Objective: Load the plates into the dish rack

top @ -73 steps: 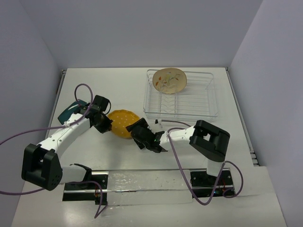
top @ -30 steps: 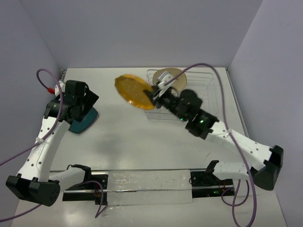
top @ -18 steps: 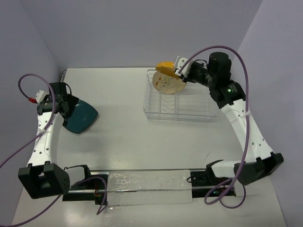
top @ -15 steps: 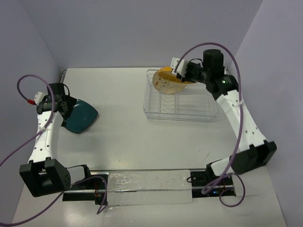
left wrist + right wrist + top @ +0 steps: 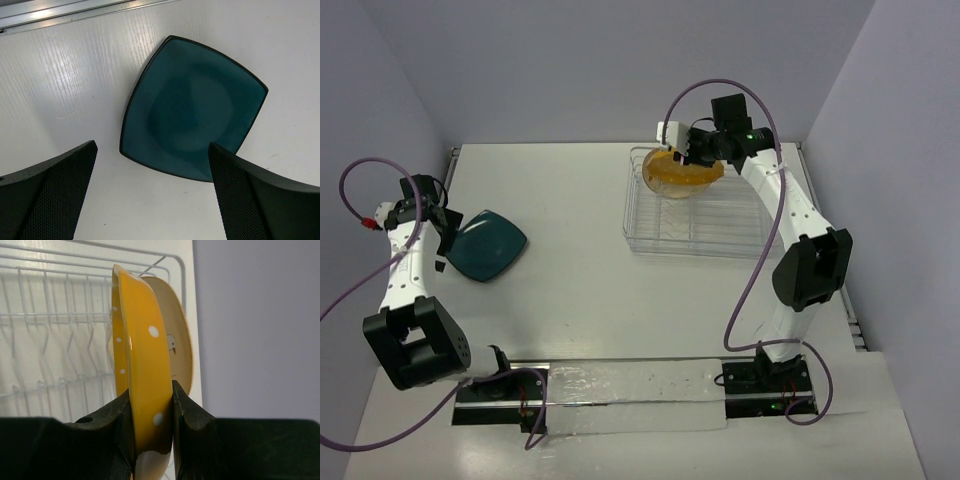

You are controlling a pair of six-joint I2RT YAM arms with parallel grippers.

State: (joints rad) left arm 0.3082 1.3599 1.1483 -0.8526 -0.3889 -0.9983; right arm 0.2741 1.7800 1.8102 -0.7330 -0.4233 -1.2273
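Note:
My right gripper (image 5: 682, 155) is shut on the rim of the yellow-orange dotted plate (image 5: 142, 365), holding it on edge over the far left end of the dish rack (image 5: 720, 225). The cream floral plate (image 5: 180, 345) stands upright just behind it among the wire dividers. In the top view the yellow plate (image 5: 687, 176) covers most of the cream one. The dark teal plate (image 5: 195, 107) lies flat on the table at the left. My left gripper (image 5: 152, 200) hangs open above its near edge, fingers wide apart and touching nothing. It shows at the table's left edge (image 5: 445, 245).
Most of the rack's wire slots (image 5: 60, 340) to the right of the two plates hold nothing. A metal rail (image 5: 85, 12) runs along the table's left edge near the teal plate (image 5: 485, 245). Walls close in on three sides.
The right arm swung the yellow plate from left of the rack to its far left end, beside the cream plate. The left gripper drew back leftward, off the teal plate, and opened.

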